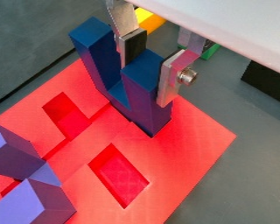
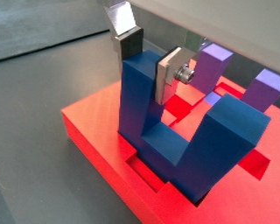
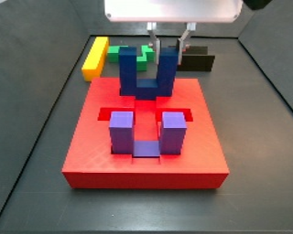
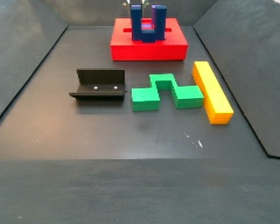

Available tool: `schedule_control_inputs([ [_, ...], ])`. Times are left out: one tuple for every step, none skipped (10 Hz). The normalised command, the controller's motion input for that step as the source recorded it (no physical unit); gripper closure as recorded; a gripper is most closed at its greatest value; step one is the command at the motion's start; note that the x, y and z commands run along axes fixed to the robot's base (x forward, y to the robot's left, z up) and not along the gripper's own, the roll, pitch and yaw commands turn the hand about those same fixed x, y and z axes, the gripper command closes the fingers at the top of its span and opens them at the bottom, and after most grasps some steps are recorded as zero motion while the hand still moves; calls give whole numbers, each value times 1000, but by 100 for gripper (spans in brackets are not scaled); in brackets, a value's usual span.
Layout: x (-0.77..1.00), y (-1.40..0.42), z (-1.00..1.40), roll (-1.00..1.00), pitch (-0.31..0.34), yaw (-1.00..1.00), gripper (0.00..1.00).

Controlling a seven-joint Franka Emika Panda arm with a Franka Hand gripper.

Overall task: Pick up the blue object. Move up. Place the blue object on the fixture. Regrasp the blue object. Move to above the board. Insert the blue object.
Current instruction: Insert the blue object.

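The gripper clamps one prong of the blue block, prongs up. Its base sits right at a slot in the red board, so the remaining move looks straight down.

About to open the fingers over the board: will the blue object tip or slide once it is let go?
Likely stiff: the blue object looks like a solid block, one prong clamped by the gripper. Tipping seems unlikely once its base sits low in the board, prongs upright. Its smooth faces could slip, so open slowly.
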Motion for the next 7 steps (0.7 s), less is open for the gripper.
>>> schedule_control_inputs([
  [137,46,-609,-43,-117,0,100],
  [66,74,-751,-14,-137,0,100],
  [91,66,-703,0,-131,0,100],
  [31,0,-531,0,-97,0,100],
  [0,9,0,0,0,-11,100],
  [0,0,0,7,0,0,100],
  [0,0,0,17,0,0,100],
])
